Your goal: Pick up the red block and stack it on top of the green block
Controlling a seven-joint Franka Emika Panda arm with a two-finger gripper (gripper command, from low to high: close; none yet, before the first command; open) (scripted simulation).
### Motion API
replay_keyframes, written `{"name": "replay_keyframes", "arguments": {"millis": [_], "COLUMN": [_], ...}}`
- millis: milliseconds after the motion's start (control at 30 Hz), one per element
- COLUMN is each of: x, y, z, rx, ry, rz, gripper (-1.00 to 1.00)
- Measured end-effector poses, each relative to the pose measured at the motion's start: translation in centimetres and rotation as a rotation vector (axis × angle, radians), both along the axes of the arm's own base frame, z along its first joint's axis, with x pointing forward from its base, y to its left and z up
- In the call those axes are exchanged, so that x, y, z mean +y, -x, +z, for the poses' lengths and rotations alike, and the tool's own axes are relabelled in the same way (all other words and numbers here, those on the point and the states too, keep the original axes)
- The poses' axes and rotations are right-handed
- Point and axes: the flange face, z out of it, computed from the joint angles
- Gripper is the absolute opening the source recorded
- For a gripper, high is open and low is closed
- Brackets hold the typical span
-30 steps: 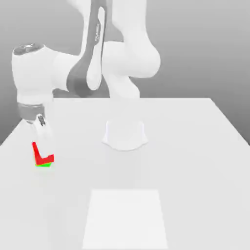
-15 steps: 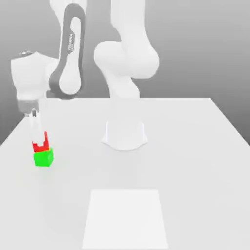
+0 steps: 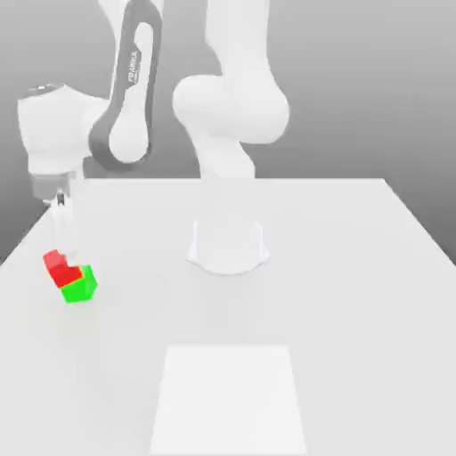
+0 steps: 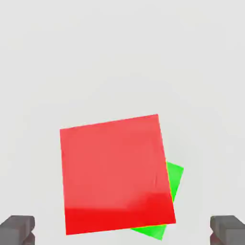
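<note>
So the red block (image 4: 115, 172) sits straight below our claw (image 4: 122, 229), perched on the green block (image 4: 172, 182) but skewed and hanging off toward the exterior view's left — it looks tilted there. Claw's wide open, fingertips (image 4: 16, 228) clear of both sides, gripping nothing. Both are plain matte cubes with sharp edges — we'd guess that overhang could tip it onto the smooth white table (image 3: 338, 267).

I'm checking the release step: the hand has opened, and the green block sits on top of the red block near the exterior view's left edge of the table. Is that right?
Not quite: the order is reversed. The exterior view shows the red block on top of the green block, sitting off-centre and tilted. The rest holds: the hand is open above them, near that view's left edge of the table.
</note>
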Motion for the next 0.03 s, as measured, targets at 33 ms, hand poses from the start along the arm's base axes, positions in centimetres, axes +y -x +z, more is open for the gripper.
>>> {"name": "replay_keyframes", "arguments": {"millis": [33], "x": [0.05], "y": [0.12], "z": [0.61], "rx": [0.003], "ry": [0.002], "rz": [-0.001], "gripper": [1.0]}}
